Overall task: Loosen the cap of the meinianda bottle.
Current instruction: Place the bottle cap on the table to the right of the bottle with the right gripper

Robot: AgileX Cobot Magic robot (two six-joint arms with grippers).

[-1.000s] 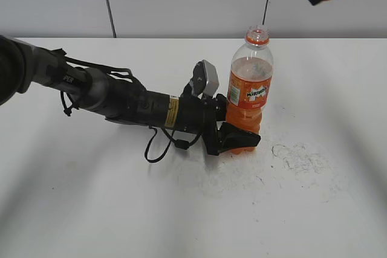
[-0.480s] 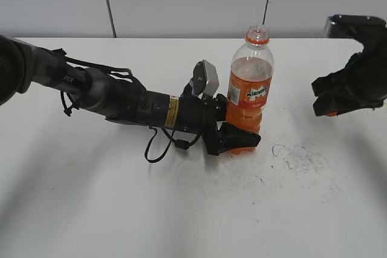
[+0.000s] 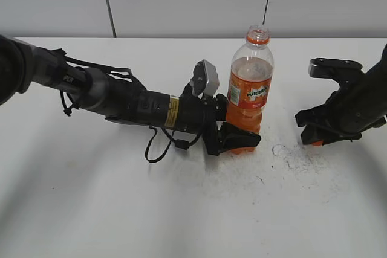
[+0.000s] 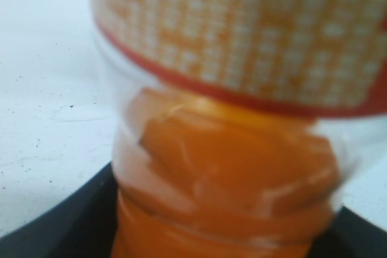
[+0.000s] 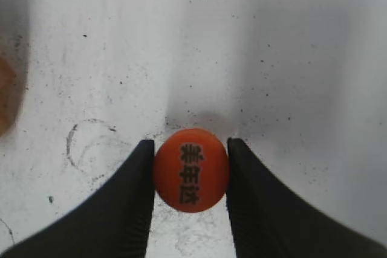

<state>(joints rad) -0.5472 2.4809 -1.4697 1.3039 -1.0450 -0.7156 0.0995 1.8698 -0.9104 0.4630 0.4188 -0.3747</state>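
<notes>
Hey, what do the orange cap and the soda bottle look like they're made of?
The cap looks like matte molded plastic: evenly opaque orange with dark print on top. The bottle looks like thin clear glossy plastic: the orange drink shows through its wall, which carries highlights, and a printed wrap label rings it.

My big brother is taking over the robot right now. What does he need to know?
Left hand: shut on the meinianda bottle low down, holding it upright on the table.
Right hand: shut on the cap, low over the table to the right of the bottle.
Done: the cap is off and the bottle's neck is open.
Left: probably just set the cap down and let go of the bottle.
</notes>
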